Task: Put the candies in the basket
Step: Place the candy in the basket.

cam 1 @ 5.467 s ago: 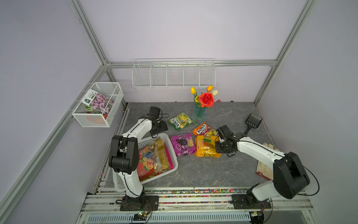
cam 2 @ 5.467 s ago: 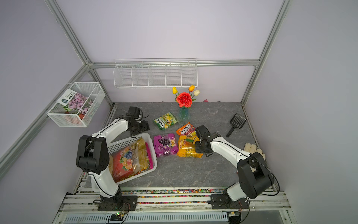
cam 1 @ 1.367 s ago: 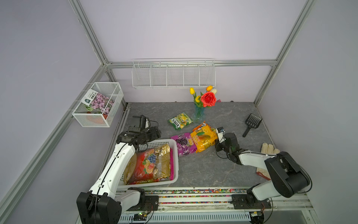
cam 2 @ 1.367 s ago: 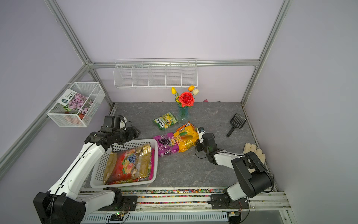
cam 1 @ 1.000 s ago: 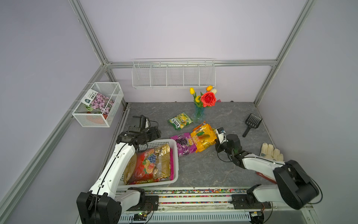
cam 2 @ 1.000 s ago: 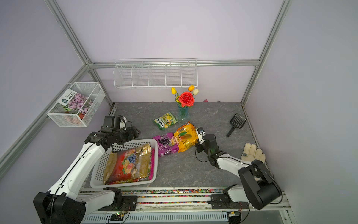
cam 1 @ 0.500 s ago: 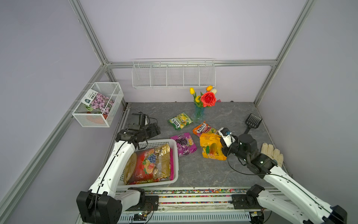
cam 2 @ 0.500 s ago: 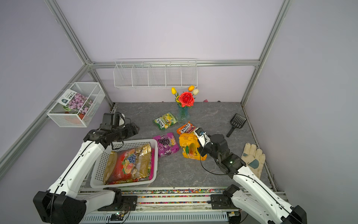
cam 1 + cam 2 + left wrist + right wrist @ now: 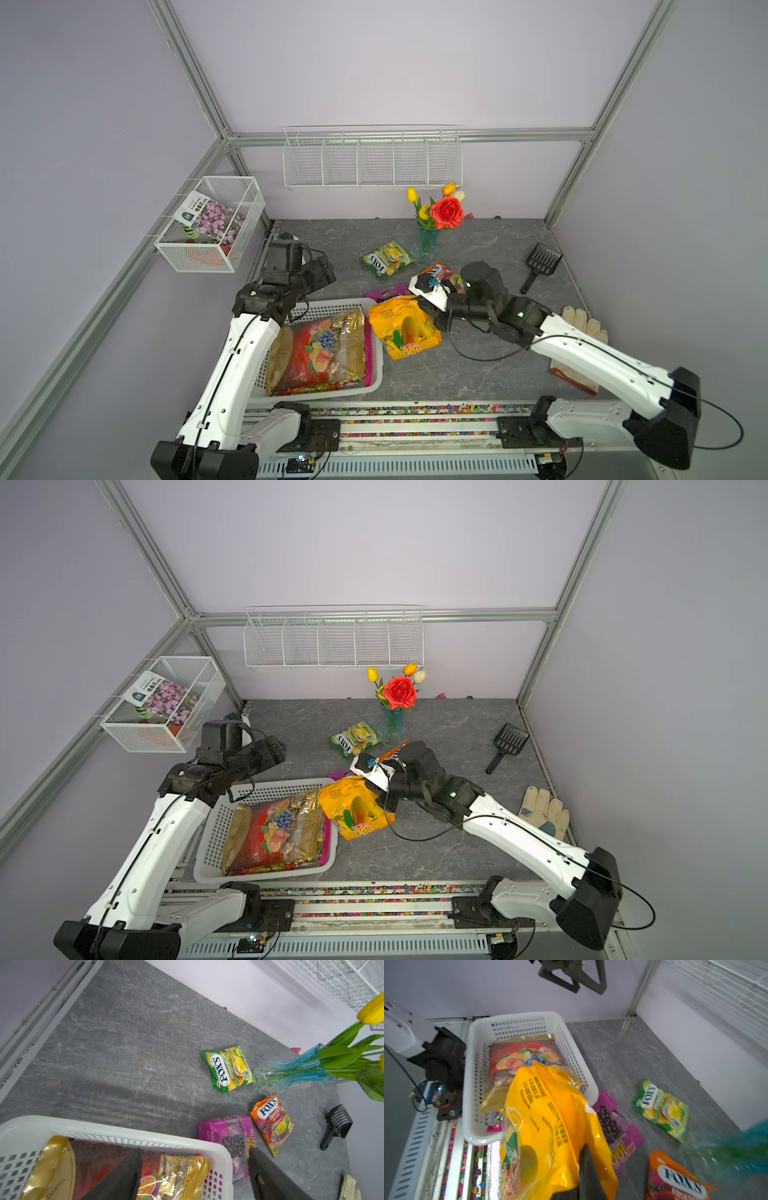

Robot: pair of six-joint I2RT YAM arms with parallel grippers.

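Gripping the glossy orange mango bag (image 9: 550, 1126) (crinkled, mango-printed), the right jaws hold it; left jaws stand open.

- I read "FOX'S SPRING TEA" on the green bag (image 9: 228, 1069).
- I read "FOX'S FRUITS" on the orange bag (image 9: 272, 1124).
- "100" stands on the mango bag (image 9: 405, 332), upside down.
- The purple bag (image 9: 616, 1132) shows "100" too, upside down.
- The flower packet's (image 9: 203, 216) label is too small for me to read.

You're seeing the right gripper (image 9: 586, 1176) pinching the orange mango bag (image 9: 550, 1126) | bag is overlapping the white basket (image 9: 512, 1020) rim | gold bag (image 9: 525, 1057) is lying inside.
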